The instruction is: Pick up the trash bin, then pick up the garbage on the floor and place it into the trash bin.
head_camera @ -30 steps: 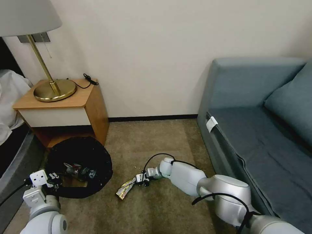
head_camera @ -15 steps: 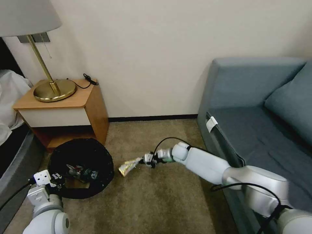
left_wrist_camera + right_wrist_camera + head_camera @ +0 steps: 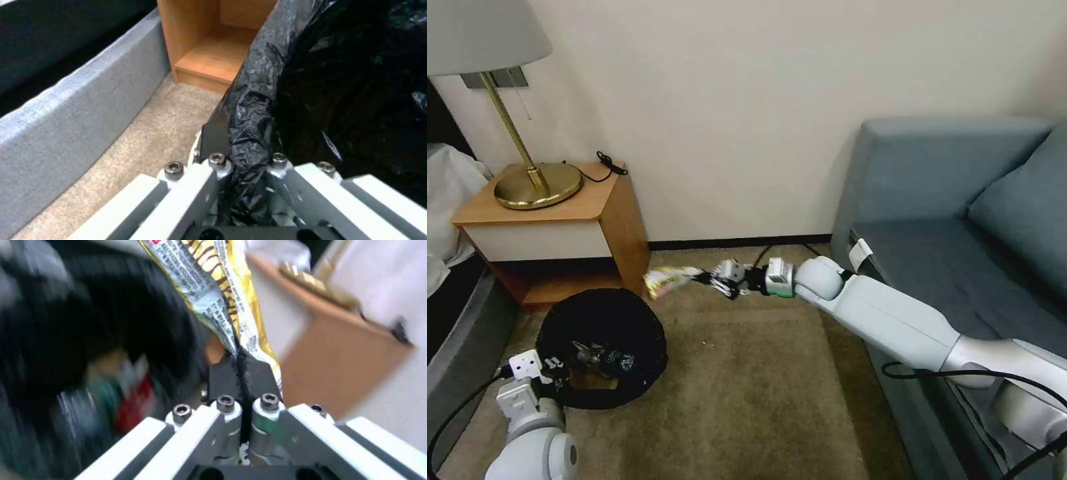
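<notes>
While left pincer (image 3: 554, 371) grips bin rim (image 3: 657, 333); carpet (image 3: 747, 400) open.

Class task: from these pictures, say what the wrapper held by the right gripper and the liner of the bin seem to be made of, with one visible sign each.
Wrapper: likely thin printed plastic or foil film; glossy, creased, pinched flat in the right gripper.
Bin liner: thin black plastic film; shiny wrinkles, folded over the rim, pinched by the left gripper.

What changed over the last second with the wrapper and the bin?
The right pincer, shut on the wrapper, lifted it off the carpet and swung it toward the trash bin. The left pincer stayed clamped on the bin's rim; the bin barely shifted.
</notes>
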You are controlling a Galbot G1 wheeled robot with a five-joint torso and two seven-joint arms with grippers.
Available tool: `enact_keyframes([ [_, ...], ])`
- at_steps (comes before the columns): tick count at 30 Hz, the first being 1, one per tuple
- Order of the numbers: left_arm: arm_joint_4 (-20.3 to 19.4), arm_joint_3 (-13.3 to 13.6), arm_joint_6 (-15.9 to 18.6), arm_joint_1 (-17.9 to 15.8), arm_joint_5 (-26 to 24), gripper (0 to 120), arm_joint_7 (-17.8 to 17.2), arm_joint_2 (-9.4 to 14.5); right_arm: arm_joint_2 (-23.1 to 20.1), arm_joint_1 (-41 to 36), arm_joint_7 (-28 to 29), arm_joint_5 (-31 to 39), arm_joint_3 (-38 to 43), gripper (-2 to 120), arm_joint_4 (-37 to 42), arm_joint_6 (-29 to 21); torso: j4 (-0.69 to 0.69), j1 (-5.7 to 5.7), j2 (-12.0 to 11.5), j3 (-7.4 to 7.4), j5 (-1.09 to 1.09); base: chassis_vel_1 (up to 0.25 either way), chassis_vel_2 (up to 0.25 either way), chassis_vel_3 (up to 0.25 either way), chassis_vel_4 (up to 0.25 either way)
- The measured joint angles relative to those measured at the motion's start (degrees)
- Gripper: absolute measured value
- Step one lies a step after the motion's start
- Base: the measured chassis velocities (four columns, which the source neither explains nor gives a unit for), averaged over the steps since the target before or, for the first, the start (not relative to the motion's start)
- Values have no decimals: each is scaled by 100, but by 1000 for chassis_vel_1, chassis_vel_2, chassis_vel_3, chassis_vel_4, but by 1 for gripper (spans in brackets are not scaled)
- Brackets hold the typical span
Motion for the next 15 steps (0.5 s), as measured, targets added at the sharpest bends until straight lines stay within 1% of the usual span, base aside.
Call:
enact_keyframes([
  [2,-2,12,26,3,-65,2,-8,0,436,-92,503,455,-262,0,218,-124,2,0,0,0,-1,0,0,0,0],
  [3,-5,12,40,6,-87,2,-12,0,559,-129,637,593,-333,0,257,-150,3,0,0,0,-1,0,0,0,0],
  [4,-5,12,40,6,-87,2,-12,0,559,-129,637,593,-333,0,257,-150,3,0,0,0,-1,0,0,0,0],
  [7,-35,11,74,9,-132,2,-18,0,996,-358,1319,1173,-661,0,372,-259,3,0,0,0,-2,0,0,0,0],
  [8,-39,11,78,4,-137,2,-19,0,1070,-423,1443,1280,-729,0,384,-282,2,0,0,0,-1,0,0,0,0],
  [9,-39,11,78,4,-137,2,-19,0,1070,-423,1443,1280,-729,0,384,-282,2,0,0,0,-1,0,0,0,0],
  [10,-50,12,88,-5,-152,2,-25,0,1177,-557,1657,1446,-872,0,396,-363,1,0,0,0,-2,0,0,0,0],
  [11,-54,15,95,-11,-172,2,-34,0,1221,-621,1733,1489,-949,0,397,-388,2,0,0,0,-2,0,0,0,0],
  [12,-54,15,95,-11,-172,2,-34,0,1221,-621,1733,1489,-949,0,397,-388,2,0,0,0,-2,0,0,0,0],
  [15,-98,35,143,-23,-324,2,-93,0,1281,-818,1980,1463,-1245,0,355,-426,1,0,0,0,-1,0,0,0,0],
])
